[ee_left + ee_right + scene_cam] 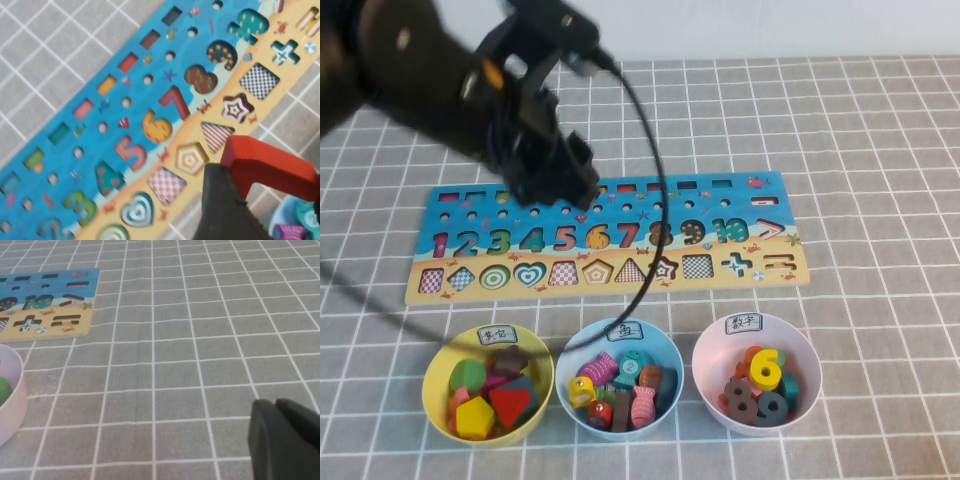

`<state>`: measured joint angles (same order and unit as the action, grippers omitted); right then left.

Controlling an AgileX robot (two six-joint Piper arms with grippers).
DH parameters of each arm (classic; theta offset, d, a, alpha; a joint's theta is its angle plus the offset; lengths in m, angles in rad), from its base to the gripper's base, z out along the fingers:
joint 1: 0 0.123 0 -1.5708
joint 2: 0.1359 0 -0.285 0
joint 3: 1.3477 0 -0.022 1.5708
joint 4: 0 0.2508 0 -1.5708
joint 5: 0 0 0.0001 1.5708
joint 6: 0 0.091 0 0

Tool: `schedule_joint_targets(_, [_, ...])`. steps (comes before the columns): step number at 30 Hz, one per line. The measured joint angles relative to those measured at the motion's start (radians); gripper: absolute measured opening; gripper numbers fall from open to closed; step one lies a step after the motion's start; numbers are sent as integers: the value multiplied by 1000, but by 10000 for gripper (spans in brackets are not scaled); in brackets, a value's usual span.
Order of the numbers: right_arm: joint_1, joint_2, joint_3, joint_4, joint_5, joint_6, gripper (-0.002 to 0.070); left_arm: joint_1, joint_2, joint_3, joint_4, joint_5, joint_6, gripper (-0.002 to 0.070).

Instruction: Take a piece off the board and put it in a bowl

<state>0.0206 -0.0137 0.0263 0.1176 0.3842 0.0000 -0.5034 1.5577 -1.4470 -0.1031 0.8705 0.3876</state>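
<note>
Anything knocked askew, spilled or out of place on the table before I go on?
Nothing stands out. The board lies flat, the red 7 slot empty. The pink bowl, blue bowl and yellow bowl stand upright, nothing spilled. The left claw hovers over the board; the right claw is off over bare cloth.

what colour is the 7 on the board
Red. The 7 on the board shows best in the left wrist view.
</note>
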Motion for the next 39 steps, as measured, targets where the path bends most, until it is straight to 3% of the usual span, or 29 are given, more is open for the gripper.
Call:
schedule_joint_targets(12, [0,0,0,0,0,0,-17,-1,-347,671,-93,-489,-36,318])
schedule_joint_targets(20, [0,0,0,0,0,0,-17,-19,-384,770,-170,-554,-36,318])
schedule_joint_targets(32, [0,0,0,0,0,0,-17,-360,-246,771,-176,-661,-36,318])
schedule_joint_targets(39, [0,0,0,0,0,0,-17,-456,-114,665,-178,-630,-47,318])
